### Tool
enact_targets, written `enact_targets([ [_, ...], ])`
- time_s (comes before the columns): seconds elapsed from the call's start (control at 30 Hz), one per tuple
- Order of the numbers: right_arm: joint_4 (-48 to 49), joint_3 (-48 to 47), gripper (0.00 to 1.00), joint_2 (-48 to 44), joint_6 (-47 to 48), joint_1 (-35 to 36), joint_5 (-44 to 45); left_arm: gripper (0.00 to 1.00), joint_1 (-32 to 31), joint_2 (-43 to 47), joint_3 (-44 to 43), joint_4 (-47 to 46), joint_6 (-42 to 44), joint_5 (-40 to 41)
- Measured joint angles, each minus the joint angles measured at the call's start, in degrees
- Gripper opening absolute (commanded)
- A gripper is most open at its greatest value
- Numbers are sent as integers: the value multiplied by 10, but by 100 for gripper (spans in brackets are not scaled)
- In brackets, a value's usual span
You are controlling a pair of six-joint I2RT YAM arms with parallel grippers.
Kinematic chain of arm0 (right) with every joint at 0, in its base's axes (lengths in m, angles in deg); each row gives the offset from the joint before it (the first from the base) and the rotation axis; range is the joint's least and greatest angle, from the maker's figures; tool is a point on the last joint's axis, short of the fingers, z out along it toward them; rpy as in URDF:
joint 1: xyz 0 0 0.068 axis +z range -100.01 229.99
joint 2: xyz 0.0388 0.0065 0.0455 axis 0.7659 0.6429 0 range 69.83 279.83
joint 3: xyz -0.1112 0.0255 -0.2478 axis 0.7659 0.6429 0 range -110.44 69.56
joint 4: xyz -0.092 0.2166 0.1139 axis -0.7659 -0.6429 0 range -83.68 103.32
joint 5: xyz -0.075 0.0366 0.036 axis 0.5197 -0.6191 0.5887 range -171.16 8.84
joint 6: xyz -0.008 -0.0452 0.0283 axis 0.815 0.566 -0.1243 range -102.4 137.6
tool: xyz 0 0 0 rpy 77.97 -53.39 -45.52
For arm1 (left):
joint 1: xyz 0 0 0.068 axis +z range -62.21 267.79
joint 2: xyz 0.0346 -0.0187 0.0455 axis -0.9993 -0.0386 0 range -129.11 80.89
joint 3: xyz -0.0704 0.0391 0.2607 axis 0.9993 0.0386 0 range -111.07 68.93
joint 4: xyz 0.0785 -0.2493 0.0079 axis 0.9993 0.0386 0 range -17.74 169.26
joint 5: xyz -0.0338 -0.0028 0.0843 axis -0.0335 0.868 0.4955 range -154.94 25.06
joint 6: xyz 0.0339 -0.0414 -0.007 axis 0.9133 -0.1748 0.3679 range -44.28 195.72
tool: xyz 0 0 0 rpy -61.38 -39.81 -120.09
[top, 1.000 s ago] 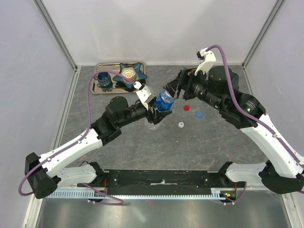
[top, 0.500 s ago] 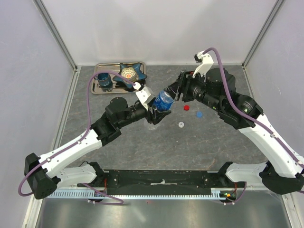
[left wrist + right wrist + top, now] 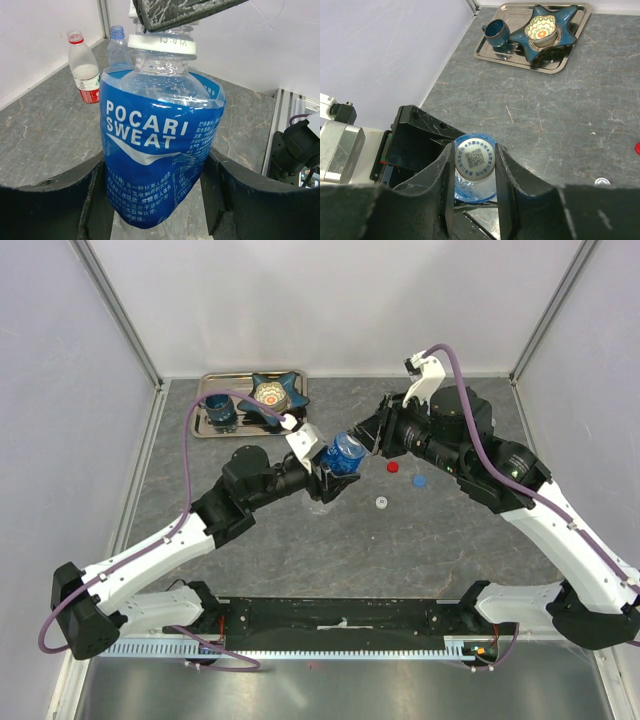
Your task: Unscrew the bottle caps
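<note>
The white cap of the Pocari Sweat bottle is pinched between the closed jaws of the right gripper, above the middle of the table. The left gripper clamps the bottle's blue-labelled body from both sides. A red cap, a blue cap and a second white cap lie loose on the table nearby.

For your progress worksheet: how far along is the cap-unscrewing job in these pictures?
Done: red cap, blue cap and a loose white cap lie on the table. In hand: left fingers hold the Pocari Sweat bottle; right fingers pinch its loosened cap. Left: twisting that cap off.
</note>
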Motion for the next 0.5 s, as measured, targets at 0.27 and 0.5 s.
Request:
enact_targets([
  [0.27,3,1,0,-11,15,5,-22,30,8,27,21,-22,-11,-25],
  [0.5,36,-1,0,-41,83,3,-80,28,116,24,23,-135,-170,-262],
])
